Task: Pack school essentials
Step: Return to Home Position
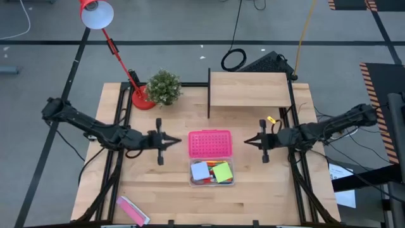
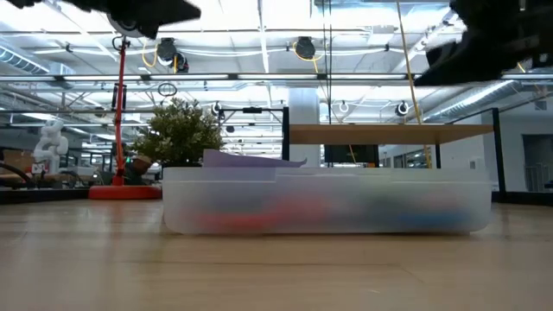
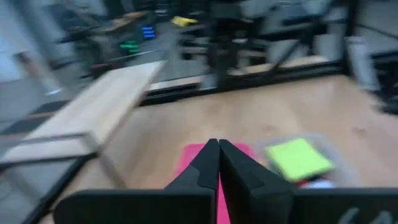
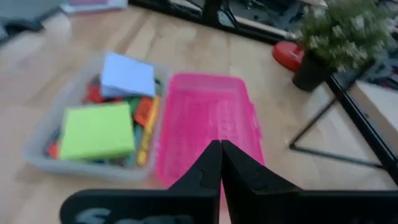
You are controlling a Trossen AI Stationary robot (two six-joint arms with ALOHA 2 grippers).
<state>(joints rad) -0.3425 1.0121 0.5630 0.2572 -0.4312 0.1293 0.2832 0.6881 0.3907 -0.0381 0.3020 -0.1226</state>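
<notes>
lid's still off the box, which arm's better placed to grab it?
Marginal call: left. Its gripper and the right gripper, both shut, flank the pink lid almost symmetrically, but the left tip looks slightly nearer its edge. The filled clear box sits just beside the lid.

The wooden bench (image 1: 158, 183) carries a clear box (image 1: 211, 183) near its middle, with a pink lid (image 1: 209, 144) lying flat just behind it. A red lamp base (image 1: 143, 100), a plant (image 1: 164, 87) and a low shelf (image 1: 249, 88) stand along the back; a pink packet (image 1: 132, 209) lies at the front left corner.
</notes>
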